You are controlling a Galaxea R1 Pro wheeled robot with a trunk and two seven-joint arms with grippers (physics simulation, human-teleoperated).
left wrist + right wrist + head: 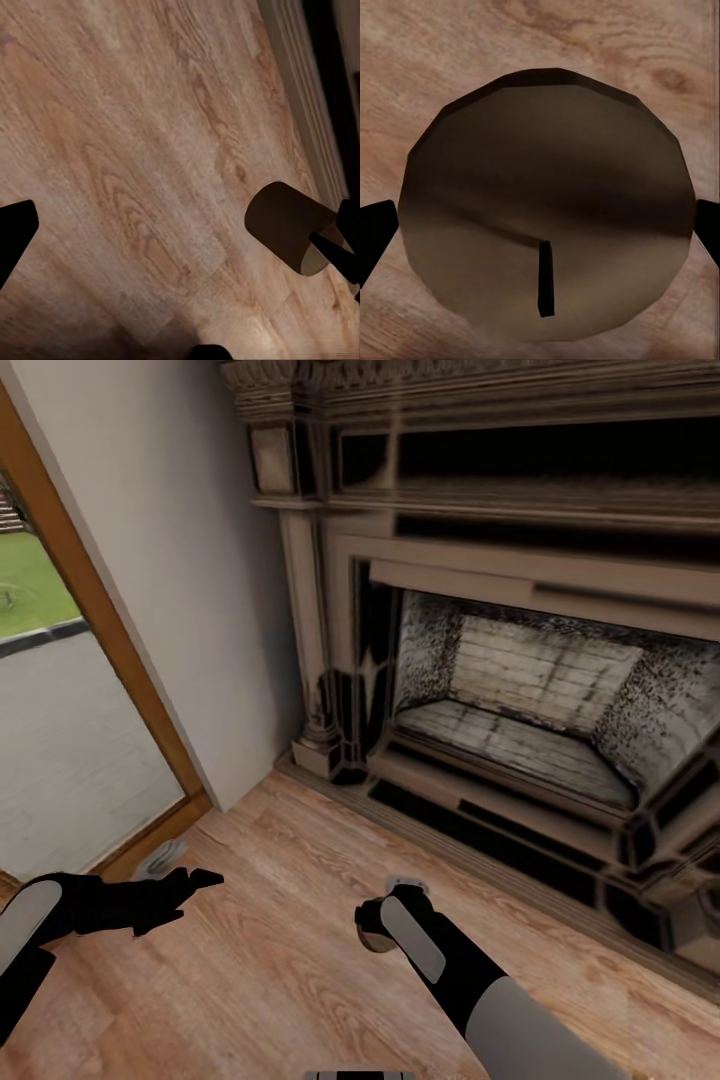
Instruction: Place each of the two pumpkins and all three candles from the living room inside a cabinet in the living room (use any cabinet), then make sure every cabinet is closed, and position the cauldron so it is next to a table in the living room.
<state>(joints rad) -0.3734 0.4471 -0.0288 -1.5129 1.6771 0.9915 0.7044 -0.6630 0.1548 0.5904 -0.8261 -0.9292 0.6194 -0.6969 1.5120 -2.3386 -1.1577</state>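
Observation:
A stubby brown-tan candle (pixel 547 172) with a short dark wick sits between the fingertips of my right gripper (pixel 540 232), top end toward the wrist camera. In the head view the right gripper (pixel 380 922) hangs low over the plank floor, shut on the candle (pixel 370 940). The left wrist view shows the same candle (pixel 283 225) tilted above the floor. My left gripper (pixel 188 888) stands open and empty at the left, fingers pointing toward the right arm. The pumpkins, cabinet, cauldron and table are out of view.
A large brick fireplace (pixel 520 690) with a carved surround fills the wall ahead; its raised hearth edge (pixel 480 830) runs across the floor. A glass garden door (pixel 60 740) with a wooden frame is at the left. Light wood floor (pixel 280 980) lies around both arms.

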